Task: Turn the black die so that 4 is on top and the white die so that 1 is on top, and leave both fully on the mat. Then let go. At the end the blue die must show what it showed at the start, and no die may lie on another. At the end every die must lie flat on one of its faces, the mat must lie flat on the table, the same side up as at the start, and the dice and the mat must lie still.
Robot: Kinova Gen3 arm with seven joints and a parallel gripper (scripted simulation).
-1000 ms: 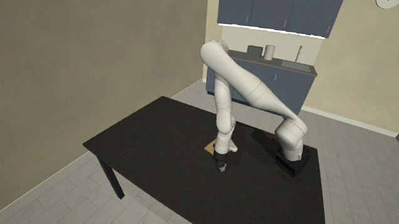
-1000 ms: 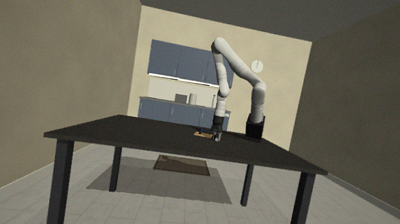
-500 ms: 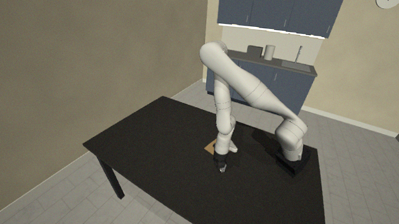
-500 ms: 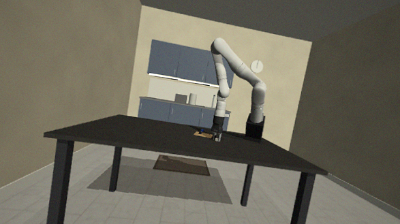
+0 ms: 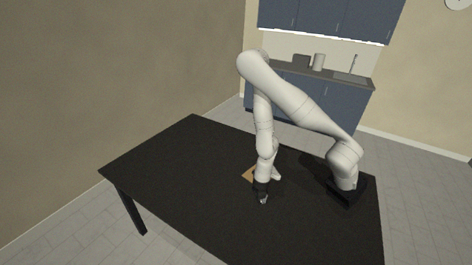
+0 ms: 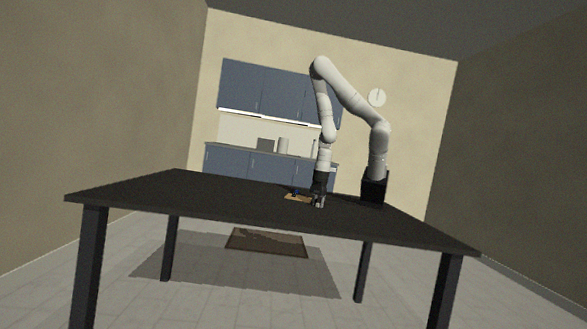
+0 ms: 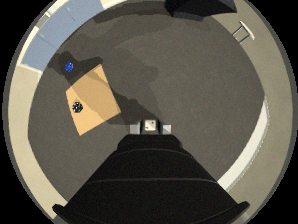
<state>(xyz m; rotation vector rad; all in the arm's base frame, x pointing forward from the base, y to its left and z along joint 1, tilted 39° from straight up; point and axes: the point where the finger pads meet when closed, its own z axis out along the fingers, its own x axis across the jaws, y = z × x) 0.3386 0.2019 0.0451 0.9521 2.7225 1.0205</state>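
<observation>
My gripper [image 5: 262,200] [image 6: 318,203] [image 7: 150,124] is open, low over the table, pointing down. The white die [image 7: 150,125] is between the spread fingers in the wrist view, off the mat, with a gap on each side. It shows small dark pips on its upper face, too small to read surely. The orange-tan mat [image 5: 247,176] [image 6: 302,199] [image 7: 106,105] lies flat, to the left of the gripper in the wrist view. The black die [image 7: 77,107] sits on the mat near its left edge. The blue die [image 7: 69,66] lies off the mat, beyond its far corner. Their numbers cannot be read.
The dark table [image 5: 189,158] [image 6: 226,204] [image 7: 200,100] bears everything. The arm's black base [image 5: 345,192] [image 6: 372,191] [image 7: 200,7] stands at the table's rear right in the top and exterior views. The arm hides part of the mat in the top view.
</observation>
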